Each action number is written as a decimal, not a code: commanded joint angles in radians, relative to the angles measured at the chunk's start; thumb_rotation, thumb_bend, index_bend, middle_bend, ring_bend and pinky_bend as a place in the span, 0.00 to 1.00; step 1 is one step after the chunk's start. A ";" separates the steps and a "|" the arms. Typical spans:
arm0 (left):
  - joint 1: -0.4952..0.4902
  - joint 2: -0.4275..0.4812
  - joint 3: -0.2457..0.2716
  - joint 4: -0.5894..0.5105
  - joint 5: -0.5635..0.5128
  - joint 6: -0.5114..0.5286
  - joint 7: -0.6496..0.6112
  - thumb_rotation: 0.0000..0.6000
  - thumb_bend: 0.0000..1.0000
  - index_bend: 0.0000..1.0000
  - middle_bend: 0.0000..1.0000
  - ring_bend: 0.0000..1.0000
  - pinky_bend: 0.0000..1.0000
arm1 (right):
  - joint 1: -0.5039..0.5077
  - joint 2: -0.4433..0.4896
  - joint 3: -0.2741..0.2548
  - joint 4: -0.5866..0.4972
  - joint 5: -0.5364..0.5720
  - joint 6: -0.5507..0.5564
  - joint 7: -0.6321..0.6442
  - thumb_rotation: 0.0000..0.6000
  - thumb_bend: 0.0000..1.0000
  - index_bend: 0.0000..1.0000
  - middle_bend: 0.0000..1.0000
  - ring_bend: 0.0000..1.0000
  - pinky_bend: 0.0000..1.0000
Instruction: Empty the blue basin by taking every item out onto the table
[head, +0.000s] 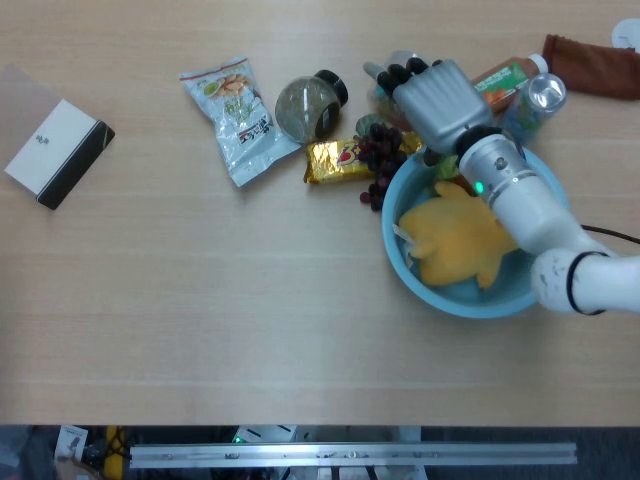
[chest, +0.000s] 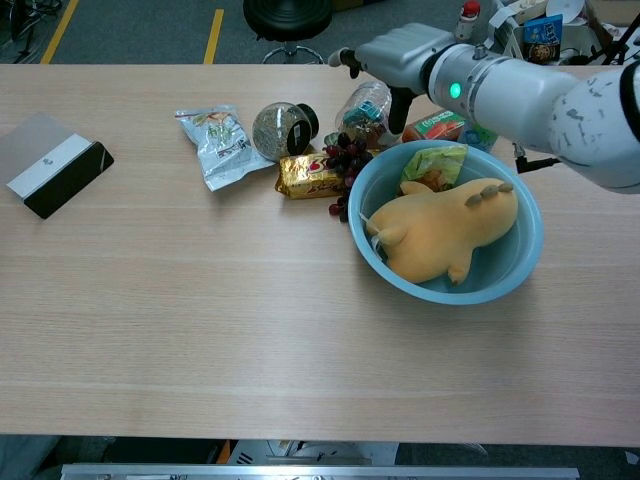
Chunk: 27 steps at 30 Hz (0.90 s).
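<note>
Right hand (chest: 400, 52) above clear bottle (chest: 366, 103), grip unclear, over worktop (chest: 200, 300), beside blue basin (chest: 520, 270); yellow plush toy (chest: 440, 230) lying in basin. Left hand not showing.

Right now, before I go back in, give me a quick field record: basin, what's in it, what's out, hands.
basin: blue basin, right of table centre
inside: yellow plush toy; green packet behind it
on table: grapes, gold snack bar, jar, snack bag, black-and-white box
right hand: above clear bottle, grip unclear
left hand: not in view
</note>
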 joint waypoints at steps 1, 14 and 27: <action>0.000 0.001 0.001 0.000 0.001 -0.002 0.000 1.00 0.34 0.34 0.37 0.30 0.26 | -0.035 0.131 -0.017 -0.147 -0.096 -0.019 0.068 1.00 0.10 0.03 0.21 0.17 0.38; 0.002 0.004 0.006 0.003 0.013 -0.002 -0.013 1.00 0.34 0.34 0.37 0.29 0.26 | -0.131 0.354 -0.165 -0.403 -0.263 0.018 0.115 1.00 0.00 0.04 0.22 0.17 0.38; 0.002 -0.007 0.019 0.013 0.033 -0.008 -0.028 1.00 0.34 0.34 0.37 0.30 0.26 | -0.172 0.321 -0.270 -0.367 -0.260 0.056 0.077 1.00 0.00 0.04 0.22 0.17 0.38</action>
